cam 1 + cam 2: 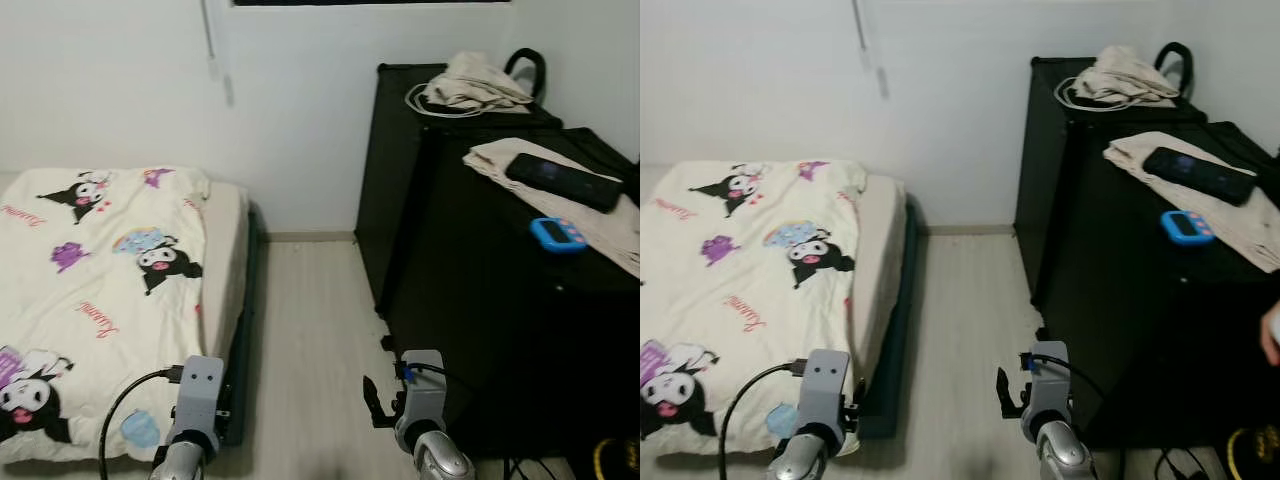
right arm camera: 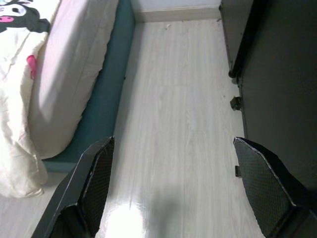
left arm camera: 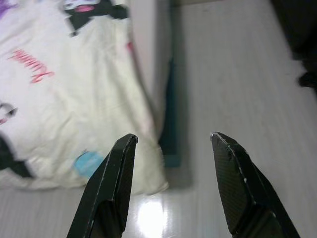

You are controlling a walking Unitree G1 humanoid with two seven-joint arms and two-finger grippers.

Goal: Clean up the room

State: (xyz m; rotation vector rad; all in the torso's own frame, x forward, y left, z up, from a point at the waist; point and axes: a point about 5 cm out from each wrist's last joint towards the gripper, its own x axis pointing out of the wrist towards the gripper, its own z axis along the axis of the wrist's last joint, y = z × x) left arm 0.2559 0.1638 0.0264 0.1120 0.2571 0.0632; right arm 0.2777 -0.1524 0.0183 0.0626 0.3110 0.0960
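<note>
Clutter on black cabinet worktop (image 1: 470, 260) lies ahead-right: black slab phone (image 1: 562, 181), blue gadget (image 1: 557, 234). Right claw (image 2: 173, 188) nearer; left claw (image 3: 171, 183) by bed (image 1: 225, 250). Both released, empty.

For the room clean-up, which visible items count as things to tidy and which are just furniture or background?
To tidy:
- black phone
- small blue gadget
- cream cloth under the phone
- bundled cloth with white cable
- cartoon-print duvet

Background:
- black cabinets
- mattress
- wood floor
- left gripper and right gripper, both open, empty
</note>
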